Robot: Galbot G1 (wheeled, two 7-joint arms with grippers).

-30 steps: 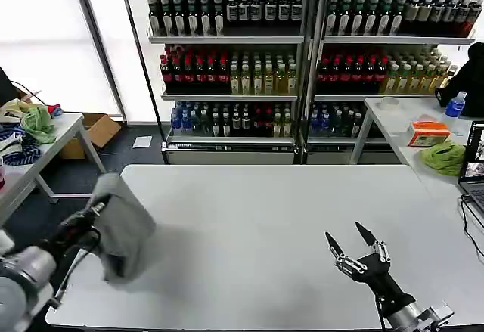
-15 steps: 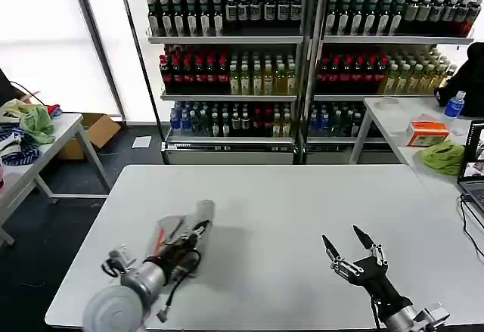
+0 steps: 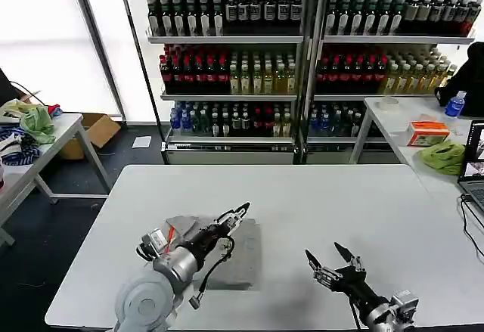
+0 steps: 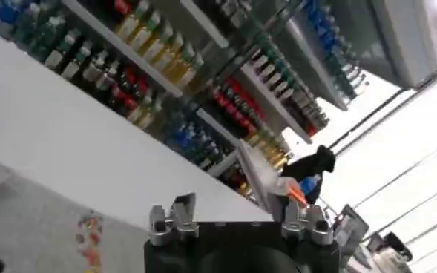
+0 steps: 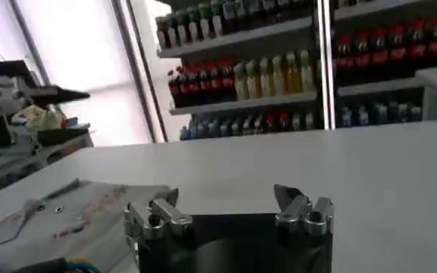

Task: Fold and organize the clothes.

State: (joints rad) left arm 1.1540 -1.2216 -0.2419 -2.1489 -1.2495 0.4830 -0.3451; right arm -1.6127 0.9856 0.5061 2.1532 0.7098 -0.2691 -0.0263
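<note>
Half a second ago the grey shirt (image 3: 227,252) hung bunched in the left tool (image 3: 236,215) above the white counter (image 3: 340,196); a second ago it was carried off the counter's left edge; now it lies flat on the counter, a folded slab under and beside the left arm, so the garment has been brought in and set down, and the placing step looks all but finished.

The left tool sits over the shirt's far edge, its two fingers parted with nothing clamped between them; judged from that, the cloth is released. The right tool (image 3: 333,265) hovers to the right of the shirt, well apart from it, fingers spread wide and empty.

The shirt reads as a rough rectangle; its long axis runs left to right, along the near edge of the counter. In the right wrist view the multicoloured chest print (image 5: 92,211) faces up; which end holds the collar I cannot tell.
</note>
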